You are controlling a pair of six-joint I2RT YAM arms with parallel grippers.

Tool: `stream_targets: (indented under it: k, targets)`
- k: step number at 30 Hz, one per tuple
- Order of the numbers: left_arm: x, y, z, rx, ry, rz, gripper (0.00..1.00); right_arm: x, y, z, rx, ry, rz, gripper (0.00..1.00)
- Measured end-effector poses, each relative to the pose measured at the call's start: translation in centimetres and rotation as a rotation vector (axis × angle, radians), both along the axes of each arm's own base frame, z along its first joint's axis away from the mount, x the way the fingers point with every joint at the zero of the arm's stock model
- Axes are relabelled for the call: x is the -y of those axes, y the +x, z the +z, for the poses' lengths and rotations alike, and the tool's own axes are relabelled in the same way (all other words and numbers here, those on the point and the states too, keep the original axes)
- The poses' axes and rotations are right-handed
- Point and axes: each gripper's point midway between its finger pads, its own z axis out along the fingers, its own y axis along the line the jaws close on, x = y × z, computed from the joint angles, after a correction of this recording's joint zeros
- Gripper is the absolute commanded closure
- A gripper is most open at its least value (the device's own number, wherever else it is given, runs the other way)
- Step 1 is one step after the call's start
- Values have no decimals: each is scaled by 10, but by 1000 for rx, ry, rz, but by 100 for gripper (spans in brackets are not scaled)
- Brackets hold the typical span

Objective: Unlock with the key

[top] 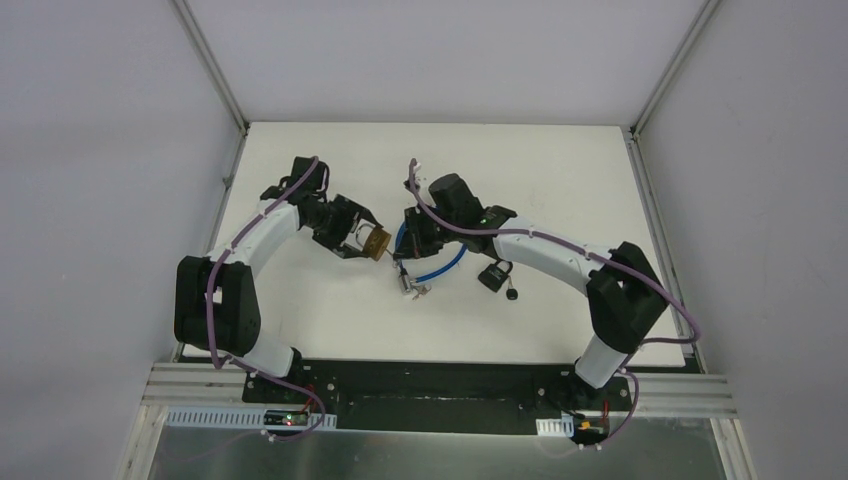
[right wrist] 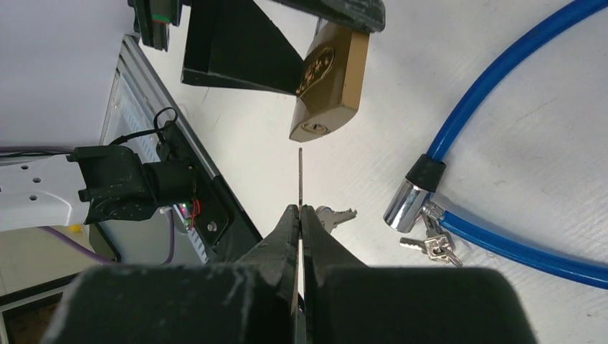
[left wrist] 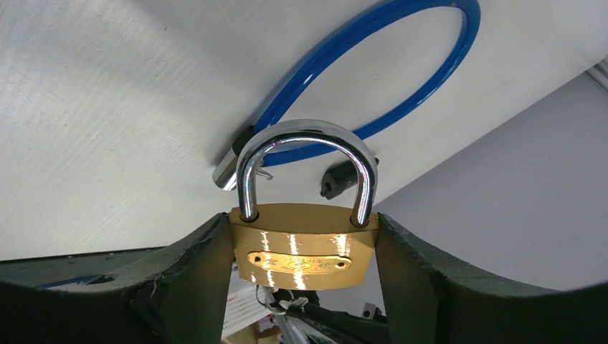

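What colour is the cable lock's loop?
Blue cable lock; shows best in the left wrist view.

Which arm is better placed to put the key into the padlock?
Right. The right gripper is shut on the key, its blade aimed at the keyhole just ahead; the left gripper only holds the brass padlock steady.

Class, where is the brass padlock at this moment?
In the top view the brass padlock sits left of centre, clamped in the left gripper, with the blue cable lock to its right; the right gripper's key points at its keyhole.
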Motion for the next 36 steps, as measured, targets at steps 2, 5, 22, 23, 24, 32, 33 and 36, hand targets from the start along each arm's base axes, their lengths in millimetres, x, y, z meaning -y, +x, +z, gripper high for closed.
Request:
stream_targets:
  k: [2,5,22,23,24,32,33,36]
  targets:
    - [0,-2,-3,-8,-2,-2,76,-2,2,-1,-1,-3,2,100]
    - [0,-5,-6,-18,-1,-2,77,-6,4,-1,-7,-4,6,100]
    - [0,-5,-6,-17,-3,0,77,-9,6,-4,-18,-12,11,100]
    - [0,-5,-6,-18,-3,0,78,-9,6,-4,-18,-12,11,100]
    - [0,-5,-6,-18,-3,0,78,-9,6,-4,-20,-14,11,100]
    - [0,-5,-6,-18,-4,0,78,-6,3,-7,-37,-30,13,100]
    - [0,-5,-6,-18,-4,-1,78,-6,3,-8,-39,-31,13,100]
    - [0,-5,-6,-19,-7,-2,78,-6,2,-8,-43,-32,16,100]
